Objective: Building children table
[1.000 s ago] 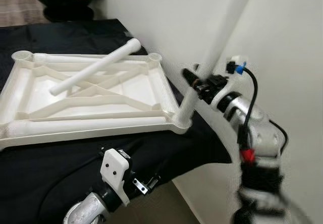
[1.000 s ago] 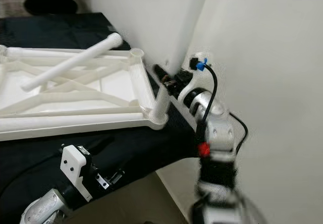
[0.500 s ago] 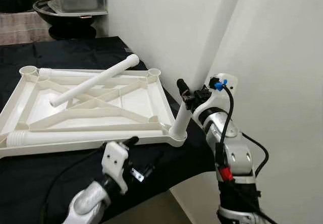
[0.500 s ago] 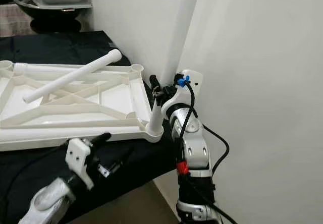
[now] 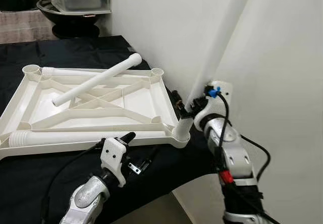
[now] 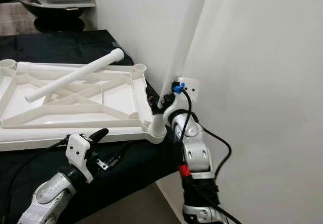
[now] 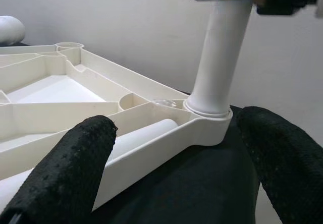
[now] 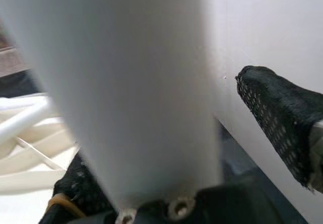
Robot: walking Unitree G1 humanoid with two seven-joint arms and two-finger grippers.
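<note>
Left eye view: the white tabletop point(image 5: 96, 103) lies upside down at centre left on the black bench point(image 5: 60, 178). At centre right, the right pincer point(image 5: 187, 109) is open around the upright leg point(image 5: 214, 57) seated in the tabletop's corner socket.

Left wrist view: the left pincer point(image 7: 176, 148) gapes wide, holding nothing, near that corner.

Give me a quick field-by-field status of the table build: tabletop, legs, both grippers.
tabletop: white tabletop lying underside up on the black cloth
seated leg: upright leg standing in the near right corner socket, leaning slightly
loose legs: one loose leg lying diagonally across the ribs; one near-edge leg lying along the near edge
right gripper: right gripper at the upright leg's lower part, fingers around it
left gripper: left gripper open, low in front of the corner socket, touching nothing
</note>
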